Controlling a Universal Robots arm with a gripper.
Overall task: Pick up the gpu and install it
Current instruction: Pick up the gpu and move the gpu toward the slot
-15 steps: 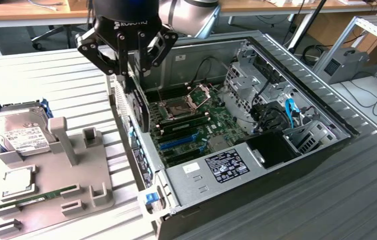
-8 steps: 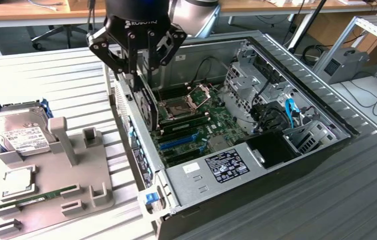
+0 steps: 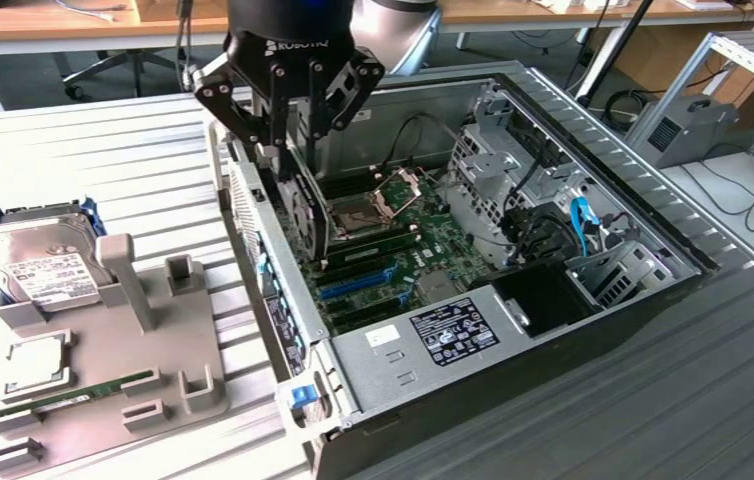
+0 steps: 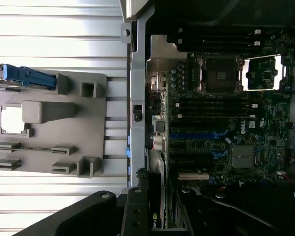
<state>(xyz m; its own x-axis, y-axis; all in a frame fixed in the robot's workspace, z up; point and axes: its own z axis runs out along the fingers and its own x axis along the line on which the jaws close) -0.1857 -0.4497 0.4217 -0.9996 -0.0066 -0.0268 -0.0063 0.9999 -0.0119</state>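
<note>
My gripper [image 3: 290, 140]: pressed together on the top edge of the gpu [image 3: 300, 205], pinching it between both fingers.
Gpu: hangs upright from my grip, round fan face toward the exterior view's left, lower edge down inside the open computer case [image 3: 591, 190].
Where it sits: over the motherboard [image 3: 411, 250], close to the case's rear wall and just beside the open processor socket [image 3: 357, 215]. I cannot tell whether its lower edge touches the board.
Slots: the blue slot [image 3: 350, 285] lies bare, with nothing plugged into it.
Step in hand: pick-up looks done; I judge this as the carry-in part of the install, card not yet seated.
What the install calls for: the card's connector edge squarely above a slot, its metal end against the rear wall, and a straight push with no tilt.
Risk: a skewed card could scrape the parts around the socket.
Outside the case: the grey holder [image 3: 110, 380] keeps the hard drive [image 3: 44, 265] and the green memory stick [image 3: 77, 392], well apart from me.
</note>
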